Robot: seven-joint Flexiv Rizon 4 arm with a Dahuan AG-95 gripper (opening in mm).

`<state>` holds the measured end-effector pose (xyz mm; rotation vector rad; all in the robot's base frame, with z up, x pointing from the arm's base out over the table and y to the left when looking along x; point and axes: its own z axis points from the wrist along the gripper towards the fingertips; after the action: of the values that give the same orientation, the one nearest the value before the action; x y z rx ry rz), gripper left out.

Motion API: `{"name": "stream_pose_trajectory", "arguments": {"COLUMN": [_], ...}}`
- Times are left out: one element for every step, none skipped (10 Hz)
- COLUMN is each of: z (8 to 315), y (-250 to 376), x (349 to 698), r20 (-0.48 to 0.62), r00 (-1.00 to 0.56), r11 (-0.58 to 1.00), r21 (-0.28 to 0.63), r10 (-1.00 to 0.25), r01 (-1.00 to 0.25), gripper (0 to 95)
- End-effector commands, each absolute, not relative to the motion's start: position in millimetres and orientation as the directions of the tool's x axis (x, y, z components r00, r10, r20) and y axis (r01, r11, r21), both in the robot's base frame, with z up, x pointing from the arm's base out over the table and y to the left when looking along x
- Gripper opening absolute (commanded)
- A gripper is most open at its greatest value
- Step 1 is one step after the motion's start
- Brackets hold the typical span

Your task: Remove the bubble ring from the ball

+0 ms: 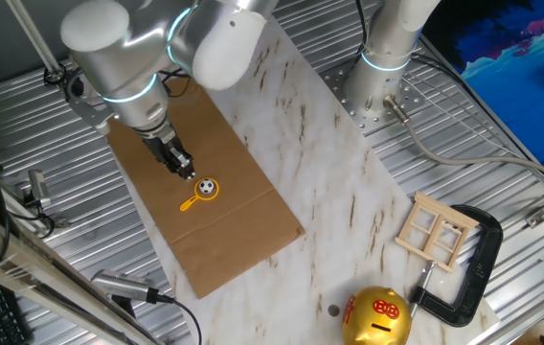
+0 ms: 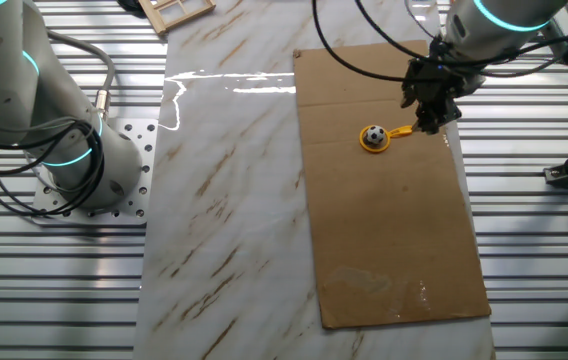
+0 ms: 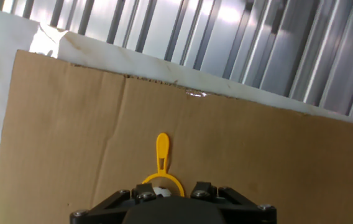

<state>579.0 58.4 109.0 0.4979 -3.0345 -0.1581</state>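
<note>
The ball [image 1: 208, 185], tiny and white with black patches, lies on a brown cardboard sheet [image 1: 224, 240]. The yellow-orange bubble ring [image 1: 196, 199] lies flat around it, handle pointing away from the loop. In the other fixed view the ball [image 2: 374, 134] sits inside the ring [image 2: 389, 134]. My gripper [image 1: 187, 172] hovers close above them, beside the ball, touching neither. In the hand view the ring [image 3: 162, 155] and the ball [image 3: 160, 192] show just ahead of my gripper [image 3: 167, 198]. Its jaws stand apart and hold nothing.
The cardboard lies on a marble-patterned board [image 1: 349, 192]. A gold piggy bank [image 1: 377, 318], a small wooden frame [image 1: 435, 233] and a black clamp [image 1: 473, 278] stand at the far end. A second arm's base [image 1: 382, 67] is bolted beside the board.
</note>
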Motion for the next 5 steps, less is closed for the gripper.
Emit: {"name": "stream_pose_trajectory", "arguments": {"z": [100, 97, 94, 92, 84], "y": [67, 70, 73, 73, 71], "x": [577, 579, 581, 582, 585], "r20": [0.025, 0.022, 0.022, 0.023, 0.021], "r00": [-0.962, -0.965, -0.968, -0.968, -0.969], "r11": [0.956, 0.958, 0.960, 0.961, 0.960], "r21": [0.125, 0.129, 0.132, 0.133, 0.136], "r10": [-0.272, -0.261, -0.252, -0.249, -0.248], "r01": [-0.267, -0.256, -0.247, -0.244, -0.243], "gripper": [38.0, 38.0, 38.0, 38.0, 38.0]}}
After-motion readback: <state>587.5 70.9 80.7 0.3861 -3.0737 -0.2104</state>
